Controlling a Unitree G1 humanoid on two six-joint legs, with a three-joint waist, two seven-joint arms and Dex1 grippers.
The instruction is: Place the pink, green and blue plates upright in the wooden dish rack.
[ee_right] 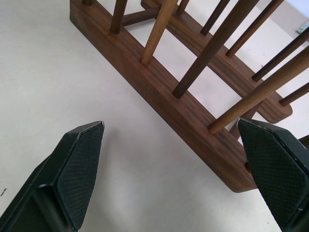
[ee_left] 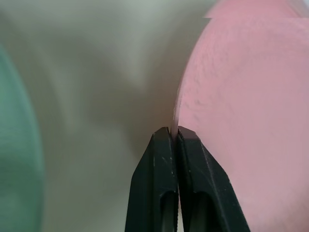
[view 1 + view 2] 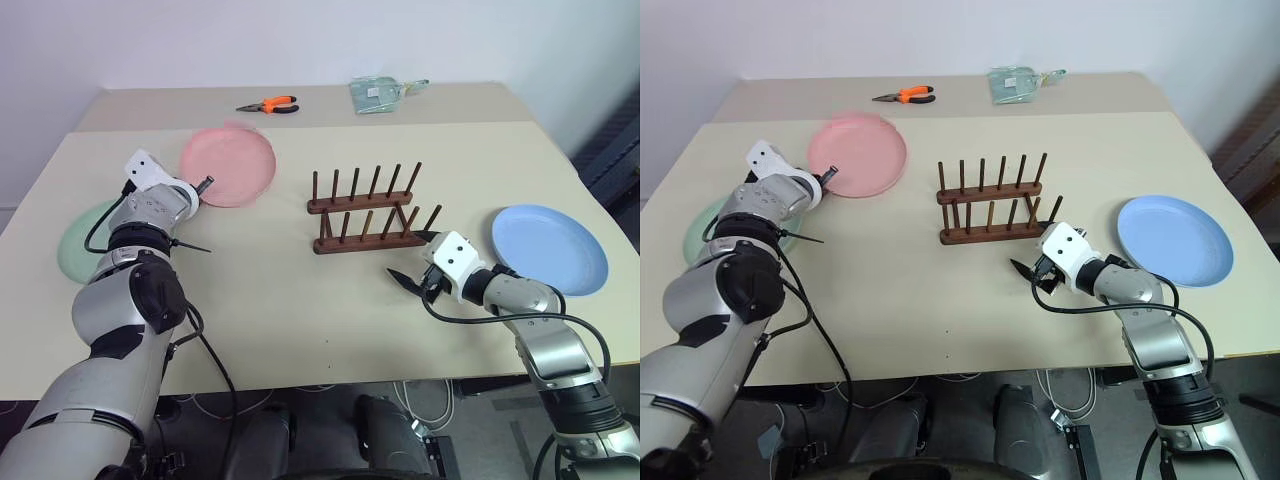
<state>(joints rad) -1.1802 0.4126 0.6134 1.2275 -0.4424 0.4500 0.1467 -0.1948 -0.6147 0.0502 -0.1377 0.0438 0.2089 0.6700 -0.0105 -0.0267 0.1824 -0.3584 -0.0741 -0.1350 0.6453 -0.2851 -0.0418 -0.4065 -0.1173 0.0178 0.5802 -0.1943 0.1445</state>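
Round, shallow mint-green plate (image 3: 82,243) lies flat near the left edge of the beige table (image 3: 300,320), partly hidden behind the left arm. Left gripper (image 2: 175,133): black fingers pressed together, pinching the near-left rim of the round pastel-pink plate (image 3: 230,165); that plate sits toward the far left part of the table, its rim between the fingertips in the left wrist view. Orange-handled pliers (image 3: 270,105) lie at the far edge, well apart from the plates. Small dark-brown wooden dish rack (image 3: 365,215), two rails with upright pegs, stands mid-table, no plate in it. A clear plastic packet (image 3: 380,94) lies at the far edge, right of the pliers. Right gripper (image 1: 181,164): fingers spread wide, holding nothing, low over the table just beside the rack's near-right end. Round light-blue plate (image 3: 550,248) lies flat near the right edge.
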